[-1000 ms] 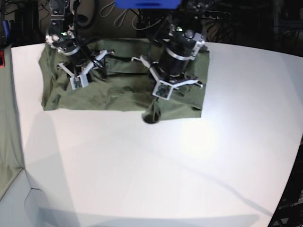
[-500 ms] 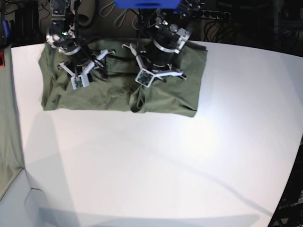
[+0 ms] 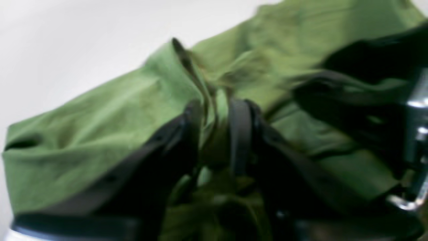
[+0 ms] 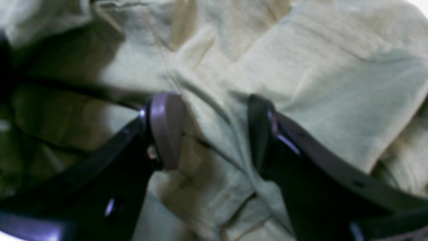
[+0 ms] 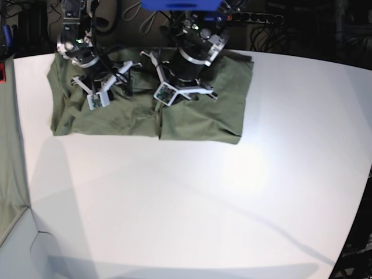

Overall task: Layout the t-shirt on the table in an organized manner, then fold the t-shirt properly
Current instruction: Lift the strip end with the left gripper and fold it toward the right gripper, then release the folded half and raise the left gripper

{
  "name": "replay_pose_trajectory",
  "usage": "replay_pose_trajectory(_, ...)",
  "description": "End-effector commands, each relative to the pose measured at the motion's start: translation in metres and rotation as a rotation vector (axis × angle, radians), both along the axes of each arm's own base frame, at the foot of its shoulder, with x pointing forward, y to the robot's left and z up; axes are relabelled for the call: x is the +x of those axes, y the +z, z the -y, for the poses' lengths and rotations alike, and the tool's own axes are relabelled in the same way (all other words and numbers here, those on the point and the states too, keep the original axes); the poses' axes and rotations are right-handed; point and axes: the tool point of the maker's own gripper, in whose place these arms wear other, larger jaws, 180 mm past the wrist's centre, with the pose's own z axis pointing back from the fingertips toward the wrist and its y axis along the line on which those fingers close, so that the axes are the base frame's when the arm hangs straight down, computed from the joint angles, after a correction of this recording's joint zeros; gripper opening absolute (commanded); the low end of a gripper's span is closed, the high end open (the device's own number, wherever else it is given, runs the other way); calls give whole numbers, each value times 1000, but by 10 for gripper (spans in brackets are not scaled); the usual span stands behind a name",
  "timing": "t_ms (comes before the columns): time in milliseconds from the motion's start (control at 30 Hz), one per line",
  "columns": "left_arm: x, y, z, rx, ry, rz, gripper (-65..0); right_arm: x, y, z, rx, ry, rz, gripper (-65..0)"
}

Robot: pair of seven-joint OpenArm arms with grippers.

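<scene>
The olive-green t-shirt (image 5: 203,119) lies bunched along the far side of the white table (image 5: 192,203), with its front edge roughly straight. My left gripper (image 5: 160,107) is over the middle of the shirt. In the left wrist view it (image 3: 215,134) is slightly open about a raised fold of the shirt (image 3: 100,110). My right gripper (image 5: 119,87) is over the shirt's left part. In the right wrist view it (image 4: 214,134) is open, its fingers (image 4: 165,129) astride a ridge of the cloth (image 4: 317,67).
A greenish-grey cloth strip (image 5: 10,174) hangs at the left edge. A red object (image 5: 2,71) sits at the far left. Cables (image 5: 151,20) and a blue part (image 5: 180,4) are behind the table. The table's curved edge (image 5: 354,232) runs down the right.
My left arm has moved left and towards the back, dragging the pinched fold with it, and the shirt's right side has drawn in. My right arm has stayed in place.
</scene>
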Motion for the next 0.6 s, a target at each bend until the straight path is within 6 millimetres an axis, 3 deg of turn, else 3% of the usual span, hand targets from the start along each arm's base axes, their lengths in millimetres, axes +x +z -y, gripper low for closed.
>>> replay_pose_trajectory(0,5,11,3,-26,3,37,-471,3,7,0,7,1,26,-331)
replay_pose_trajectory(133,7,17,4,-34,6,49,-473,3,7,0,7,1,26,-331)
replay_pose_trajectory(367,14,74,-11,-99,46,177,-473,3,8,0,7,1,28,-331)
replay_pose_trajectory(467,19,86,-38,-85,106,213,-475,3,8,0,7,1,28,-331)
replay_pose_trajectory(567,28,71,-72,-28,194,186,-476,5,8,0,7,1,31,-331)
